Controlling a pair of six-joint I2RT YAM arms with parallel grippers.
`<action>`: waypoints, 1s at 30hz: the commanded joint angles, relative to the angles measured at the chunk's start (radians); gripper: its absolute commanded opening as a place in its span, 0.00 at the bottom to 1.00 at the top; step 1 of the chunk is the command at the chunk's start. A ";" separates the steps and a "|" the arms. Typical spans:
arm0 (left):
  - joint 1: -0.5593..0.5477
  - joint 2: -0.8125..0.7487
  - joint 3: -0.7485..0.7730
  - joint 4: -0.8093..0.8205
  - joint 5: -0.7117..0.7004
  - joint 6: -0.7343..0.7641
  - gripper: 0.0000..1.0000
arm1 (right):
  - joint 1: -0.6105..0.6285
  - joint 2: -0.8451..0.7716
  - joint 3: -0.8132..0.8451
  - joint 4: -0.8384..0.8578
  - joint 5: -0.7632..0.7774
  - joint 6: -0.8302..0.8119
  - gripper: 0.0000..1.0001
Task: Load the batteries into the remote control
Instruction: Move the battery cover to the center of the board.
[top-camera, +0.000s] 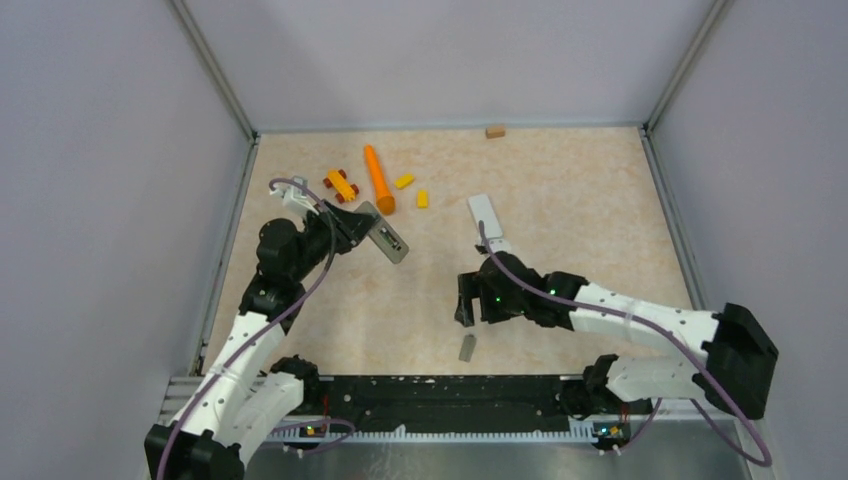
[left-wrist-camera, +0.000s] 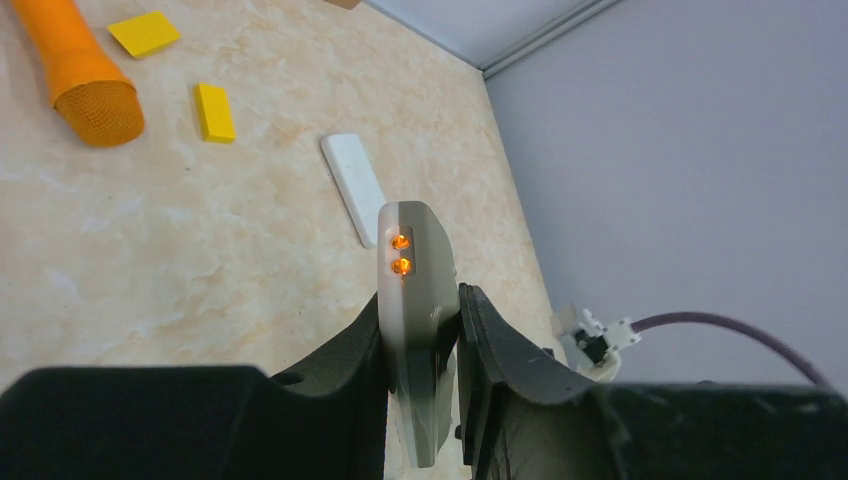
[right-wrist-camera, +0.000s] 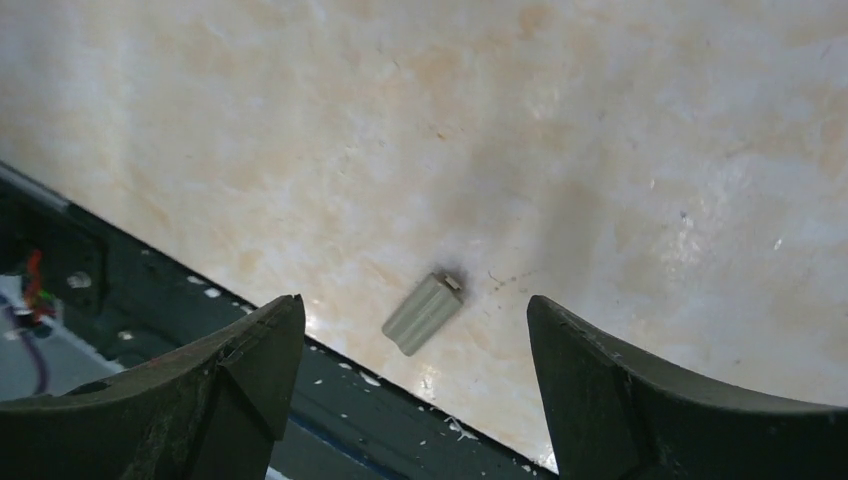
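In the upper left of the overhead view we find the left gripper (top-camera: 357, 228) clamped on a flat grey plastic remote control (top-camera: 390, 241). It is a smooth slab with rounded corners that sticks out of the black fingers toward the middle of the frame. The face turned to that camera shows a long rectangular recess; whether the batteries sit in it we cannot tell. In the left wrist view the remote stands edge-on between the two matte fingers, and two small orange lights glow near its far end.

At the lower centre of the overhead view, the right gripper (right-wrist-camera: 415, 306) hangs with its dark curved fingers spread wide apart, holding nothing. Between them in the right wrist view, on the glossy beige marbled tabletop (right-wrist-camera: 620, 120), lies a small grey ribbed plastic piece (right-wrist-camera: 423, 313). It is tilted, near the table's dark front rail, and touches neither finger.

A slim white rectangular remote (top-camera: 487, 222) lies flat just above the right gripper in the overhead view. Toward the top left we see an orange cone with a mesh end (top-camera: 378, 179) and two flat yellow blocks (top-camera: 404, 181) beside it.
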 joint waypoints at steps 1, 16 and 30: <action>0.005 -0.026 -0.005 -0.006 -0.043 0.028 0.00 | 0.103 0.128 0.013 -0.082 0.197 0.138 0.84; 0.005 -0.140 -0.028 -0.084 -0.088 0.066 0.00 | 0.185 0.402 0.113 -0.167 0.126 0.475 0.74; 0.005 -0.269 -0.041 -0.188 -0.097 0.080 0.00 | 0.224 0.508 0.164 -0.319 0.202 0.778 0.44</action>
